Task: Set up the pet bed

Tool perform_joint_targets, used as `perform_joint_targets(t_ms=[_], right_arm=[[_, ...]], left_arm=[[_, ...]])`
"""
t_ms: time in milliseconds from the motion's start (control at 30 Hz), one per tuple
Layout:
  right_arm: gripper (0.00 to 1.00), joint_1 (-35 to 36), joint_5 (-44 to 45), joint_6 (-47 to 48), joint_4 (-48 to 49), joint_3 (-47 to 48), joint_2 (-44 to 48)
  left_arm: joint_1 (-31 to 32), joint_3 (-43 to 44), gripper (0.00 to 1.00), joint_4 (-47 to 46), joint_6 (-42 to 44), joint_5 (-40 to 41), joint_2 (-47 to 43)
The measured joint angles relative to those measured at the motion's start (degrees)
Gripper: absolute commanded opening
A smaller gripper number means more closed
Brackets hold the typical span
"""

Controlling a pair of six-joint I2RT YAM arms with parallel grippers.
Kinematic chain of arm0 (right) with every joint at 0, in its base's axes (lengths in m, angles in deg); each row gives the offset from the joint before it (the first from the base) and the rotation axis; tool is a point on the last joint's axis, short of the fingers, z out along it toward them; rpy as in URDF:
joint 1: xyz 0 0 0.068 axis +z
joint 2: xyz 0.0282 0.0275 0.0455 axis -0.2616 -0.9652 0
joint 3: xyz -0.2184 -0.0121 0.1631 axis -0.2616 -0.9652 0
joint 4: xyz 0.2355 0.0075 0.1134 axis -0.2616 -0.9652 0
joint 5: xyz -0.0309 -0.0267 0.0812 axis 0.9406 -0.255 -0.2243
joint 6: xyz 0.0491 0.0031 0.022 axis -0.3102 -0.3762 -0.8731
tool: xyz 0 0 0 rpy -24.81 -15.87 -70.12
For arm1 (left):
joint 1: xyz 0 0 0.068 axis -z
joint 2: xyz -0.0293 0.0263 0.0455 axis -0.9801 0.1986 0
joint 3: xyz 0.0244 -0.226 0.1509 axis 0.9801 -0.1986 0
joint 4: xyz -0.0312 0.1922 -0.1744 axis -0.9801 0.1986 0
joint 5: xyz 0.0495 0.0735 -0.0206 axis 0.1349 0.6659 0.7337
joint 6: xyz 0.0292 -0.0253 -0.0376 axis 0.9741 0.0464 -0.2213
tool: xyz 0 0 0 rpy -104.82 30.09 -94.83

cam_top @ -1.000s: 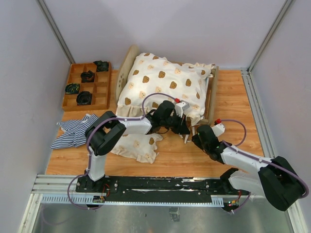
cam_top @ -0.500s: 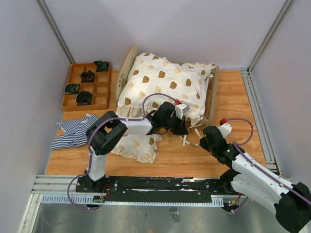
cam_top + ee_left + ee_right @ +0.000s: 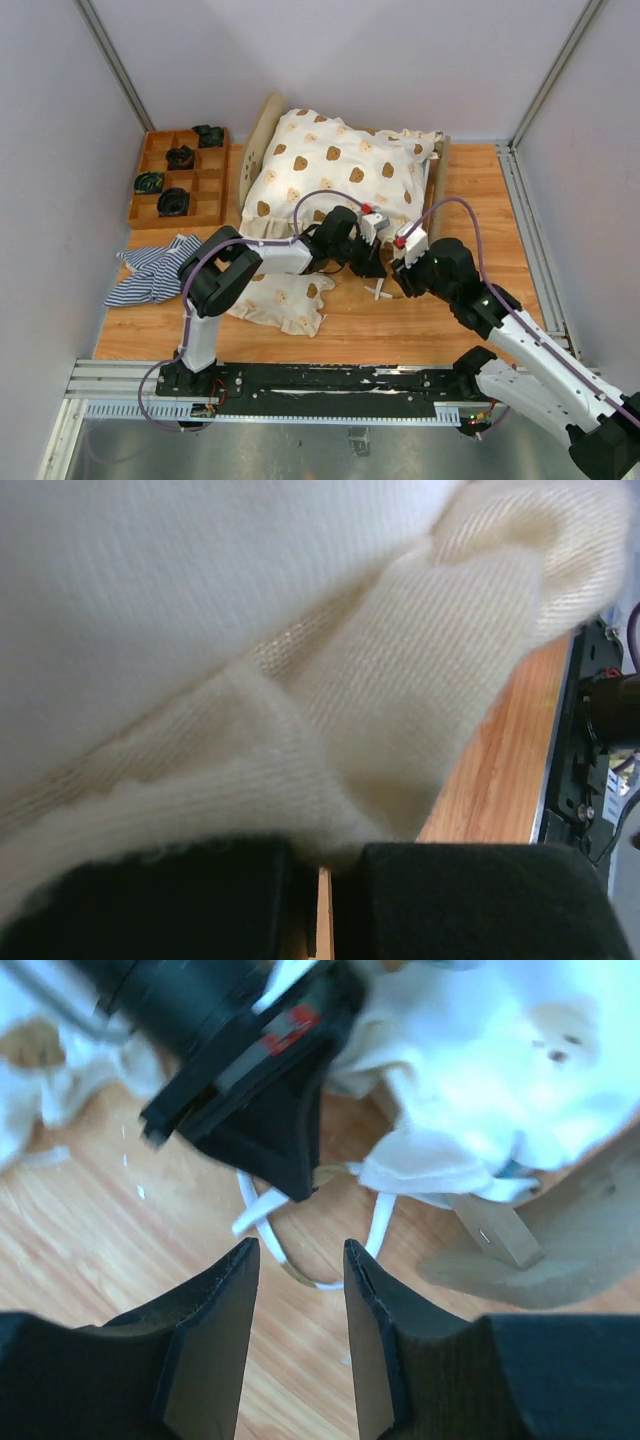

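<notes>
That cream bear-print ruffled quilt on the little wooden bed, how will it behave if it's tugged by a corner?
Probably floppy: the cream bear-print ruffled quilt sags over the plywood bed frame and folds softly in the left wrist view. Likely light for its puffy bulk. The thin white ties by its edge may trail and snag.

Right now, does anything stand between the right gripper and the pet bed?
Yes. The left gripper, shut on the thin ties at a corner of the quilt, sits just ahead of the open right gripper, and the quilt drapes over the pet bed frame.
</notes>
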Motion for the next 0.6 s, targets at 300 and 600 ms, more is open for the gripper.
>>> perform_joint_targets(t_ms=[300, 600], right_arm=[[0.42, 0.1, -10.8, 33.4, -10.5, 1.4, -10.8], [0.39, -0.9, -16.5, 47.5, -11.6, 1.4, -20.0]], left_arm=[[-1.2, 0.1, 0.02, -1.8, -0.1, -4.5, 0.7], [-1.5, 0.1, 0.03, -4.0, -0.3, -6.2, 1.5]])
